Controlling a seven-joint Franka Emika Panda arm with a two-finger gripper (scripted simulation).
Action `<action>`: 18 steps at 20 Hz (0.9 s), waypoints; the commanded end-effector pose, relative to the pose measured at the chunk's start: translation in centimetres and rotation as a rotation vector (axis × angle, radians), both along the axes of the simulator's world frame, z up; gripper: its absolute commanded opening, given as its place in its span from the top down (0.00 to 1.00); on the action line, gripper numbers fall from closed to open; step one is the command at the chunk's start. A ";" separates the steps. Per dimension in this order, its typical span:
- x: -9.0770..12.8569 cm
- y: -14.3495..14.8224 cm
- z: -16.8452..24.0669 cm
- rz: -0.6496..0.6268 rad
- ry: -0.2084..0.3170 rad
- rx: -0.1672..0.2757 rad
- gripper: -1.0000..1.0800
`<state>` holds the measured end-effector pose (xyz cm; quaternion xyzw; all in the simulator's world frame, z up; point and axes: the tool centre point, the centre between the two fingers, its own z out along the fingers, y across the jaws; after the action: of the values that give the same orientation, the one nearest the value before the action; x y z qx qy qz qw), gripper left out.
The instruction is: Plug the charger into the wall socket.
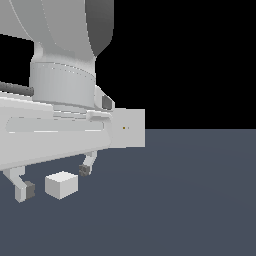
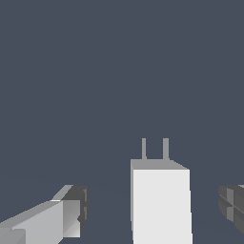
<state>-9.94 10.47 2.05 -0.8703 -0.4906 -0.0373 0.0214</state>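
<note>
Hiding wall socket [image 1: 131, 128] partly, fingers [image 1: 54, 179] spread

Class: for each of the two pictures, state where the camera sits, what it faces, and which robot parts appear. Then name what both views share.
Exterior view: low, off the arm, facing level toward the horizon; the arm's body fills its left, partly covering the wall socket.
Wrist view: on the wrist, looking down between the open jaws at the charger, prongs pointing away.
Shared: the charger, the gripper, the dark floor.
</note>
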 end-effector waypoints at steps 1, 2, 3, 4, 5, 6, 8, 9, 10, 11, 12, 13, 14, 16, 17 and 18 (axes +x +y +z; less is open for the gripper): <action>0.0 0.0 -0.6 0.000 -0.001 0.000 0.04; 0.1 0.0 -0.8 0.000 -0.001 0.000 0.04; 0.1 0.0 -0.9 0.000 -0.001 0.000 0.04; 0.1 0.0 -0.9 0.000 -0.001 0.000 0.04; 0.1 0.0 -0.9 0.000 -0.001 0.000 1.00; 0.1 0.0 -0.9 0.000 -0.001 0.000 1.00; 0.1 0.0 -0.9 0.000 -0.001 0.000 1.00; 0.1 0.0 -0.9 0.000 -0.001 0.000 1.00; 0.1 0.0 -0.9 0.000 -0.001 0.000 1.00; 0.1 0.0 -0.9 0.000 -0.001 0.000 1.00; 0.1 0.0 -0.9 0.000 -0.001 0.000 1.00; 0.1 0.0 -0.9 0.000 -0.001 0.000 1.00; 0.1 0.0 -0.9 0.000 -0.001 0.000 1.00; 0.1 0.0 -0.8 -0.002 -0.002 0.000 1.00; 0.1 -0.1 -0.8 -0.006 -0.002 0.000 1.00; 0.2 -0.1 -0.7 -0.012 -0.002 0.000 1.00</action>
<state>-9.83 10.40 1.23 -0.8718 -0.4880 -0.0377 0.0209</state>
